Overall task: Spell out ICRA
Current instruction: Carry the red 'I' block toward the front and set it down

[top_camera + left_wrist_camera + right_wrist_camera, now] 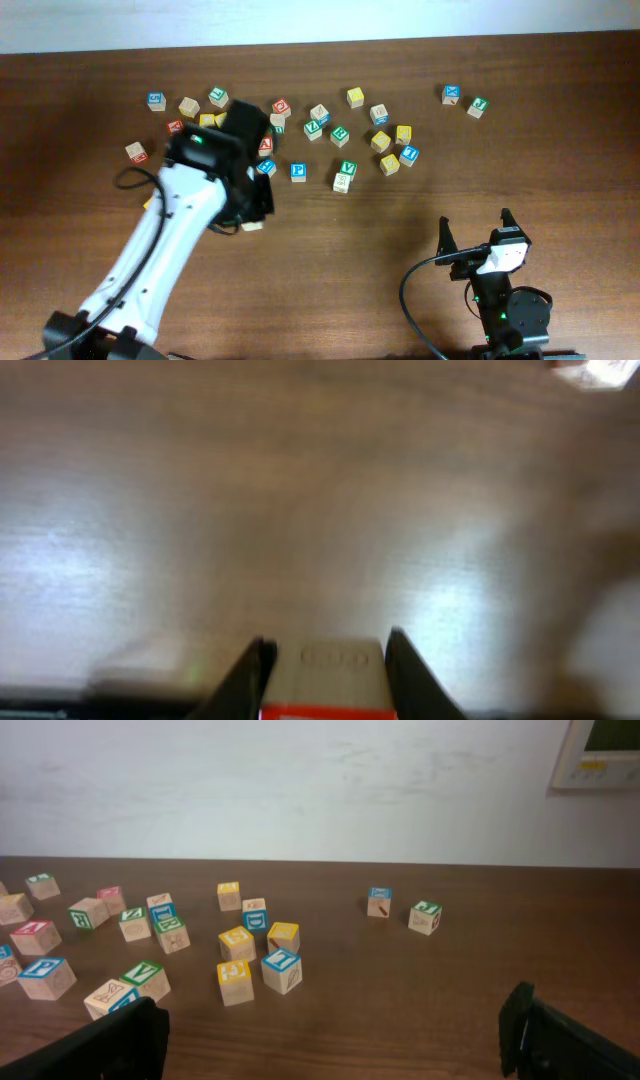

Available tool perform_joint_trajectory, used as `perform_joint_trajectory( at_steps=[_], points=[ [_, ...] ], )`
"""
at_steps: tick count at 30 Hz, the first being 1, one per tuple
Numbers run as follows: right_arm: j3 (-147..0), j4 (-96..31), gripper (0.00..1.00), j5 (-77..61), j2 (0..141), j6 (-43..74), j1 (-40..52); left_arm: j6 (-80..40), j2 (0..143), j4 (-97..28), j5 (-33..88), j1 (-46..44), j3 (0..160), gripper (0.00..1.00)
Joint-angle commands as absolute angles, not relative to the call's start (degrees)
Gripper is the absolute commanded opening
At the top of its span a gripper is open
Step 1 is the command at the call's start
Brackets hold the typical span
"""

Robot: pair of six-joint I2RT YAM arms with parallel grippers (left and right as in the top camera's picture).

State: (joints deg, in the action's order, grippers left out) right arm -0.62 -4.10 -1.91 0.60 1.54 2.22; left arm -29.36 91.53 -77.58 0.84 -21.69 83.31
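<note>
A red-edged letter block (327,663) sits clamped in the left gripper (328,644) over the left-centre of the brown wood table (400,230). Other blocks (340,135) lie scattered toward the white wall (300,780). The right gripper (475,222) rests splayed and empty.

Left arm (150,250) stretches up from lower left, left gripper (328,648) clamping a block (328,672); right gripper (476,232), lower right, gapes wide.
</note>
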Motion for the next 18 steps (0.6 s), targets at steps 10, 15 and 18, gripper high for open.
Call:
perform_joint_trajectory(
  at_steps=[10,15,18],
  points=[
    [-0.3,-4.5,0.98,-1.7,0.2,1.9,1.8,-29.0,91.8,-42.3,-1.3,-24.2,50.6,0.20],
    [-0.3,-4.5,0.98,-1.7,0.2,1.9,1.8,-29.3,91.8,-35.7,-1.6,-26.4,49.1,0.20],
    [-0.3,-4.5,0.98,-1.7,0.2,1.9,1.8,-30.8,91.8,-36.3,-1.3,-27.4,49.1,0.21]
  ],
)
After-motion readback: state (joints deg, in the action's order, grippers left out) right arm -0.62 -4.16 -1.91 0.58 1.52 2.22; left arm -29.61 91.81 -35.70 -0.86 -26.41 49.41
